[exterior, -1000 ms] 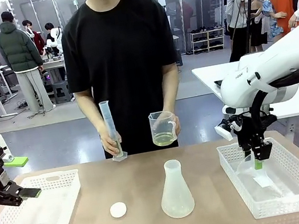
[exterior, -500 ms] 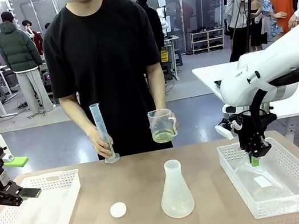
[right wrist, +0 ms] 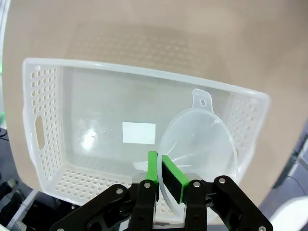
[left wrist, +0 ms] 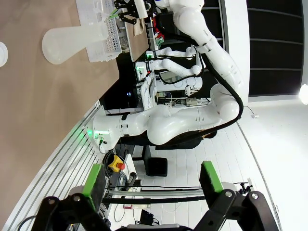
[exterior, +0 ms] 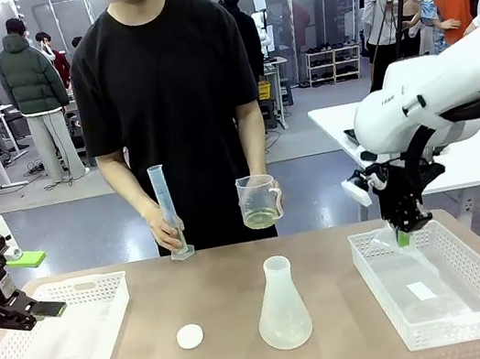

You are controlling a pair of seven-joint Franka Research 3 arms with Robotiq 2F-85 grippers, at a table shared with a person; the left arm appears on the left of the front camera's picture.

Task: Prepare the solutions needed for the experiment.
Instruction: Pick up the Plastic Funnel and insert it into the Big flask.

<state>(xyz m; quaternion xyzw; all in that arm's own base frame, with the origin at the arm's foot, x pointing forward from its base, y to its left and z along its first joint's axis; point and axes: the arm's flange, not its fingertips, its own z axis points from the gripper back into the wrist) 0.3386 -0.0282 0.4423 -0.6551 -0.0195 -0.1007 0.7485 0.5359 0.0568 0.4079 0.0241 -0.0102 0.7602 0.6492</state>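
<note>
Right gripper (right wrist: 159,175) pinches funnel (right wrist: 202,139) rim, right of flask (exterior: 282,307), likely to seat it there; left gripper (left wrist: 151,175) spread, idle; solution (exterior: 263,220) held behind flask, for pouring

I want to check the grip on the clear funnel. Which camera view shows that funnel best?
The right wrist view: the funnel is large and close, rim pinched in the shut right gripper over the white basket. The front view gives a small faint shape under that gripper; the left wrist view is too distant to tell.
</note>
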